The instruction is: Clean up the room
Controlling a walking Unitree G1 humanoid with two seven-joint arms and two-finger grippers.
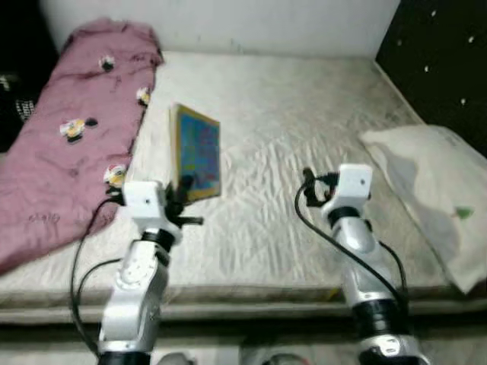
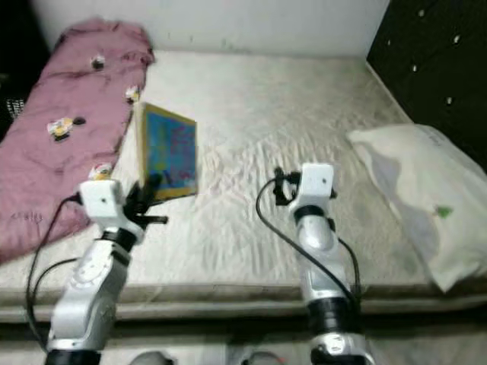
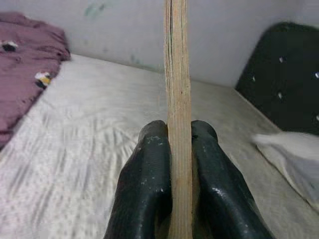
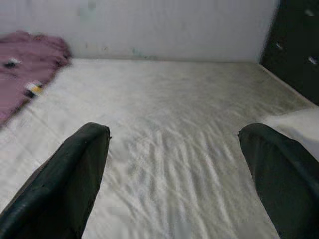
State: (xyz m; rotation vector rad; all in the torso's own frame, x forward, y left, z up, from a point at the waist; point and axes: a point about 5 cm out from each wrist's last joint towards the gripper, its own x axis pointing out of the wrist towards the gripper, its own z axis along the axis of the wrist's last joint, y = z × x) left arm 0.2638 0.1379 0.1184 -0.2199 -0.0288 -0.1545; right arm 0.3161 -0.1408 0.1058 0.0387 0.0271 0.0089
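Bed (image 1: 304, 114): a white quilted mattress under both arms.
Blanket (image 1: 68, 137): purple-pink with small cartoon prints, lying along the bed's 9 o'clock side, from the wall to the near edge.
Pillow (image 1: 434, 190): white, at the bed's 3 o'clock edge, against the dark headboard (image 1: 441, 61).
Book (image 1: 198, 152): a thin picture book with a blue cover and yellow border, held upright on edge above the mattress, at 12 o'clock from the left gripper.
Left gripper (image 3: 179, 144): fingers pressed tight on both faces of the book's lower edge.
Right gripper (image 4: 174, 144): fingers spread wide, empty, over bare mattress at 3 o'clock from the book, well apart.
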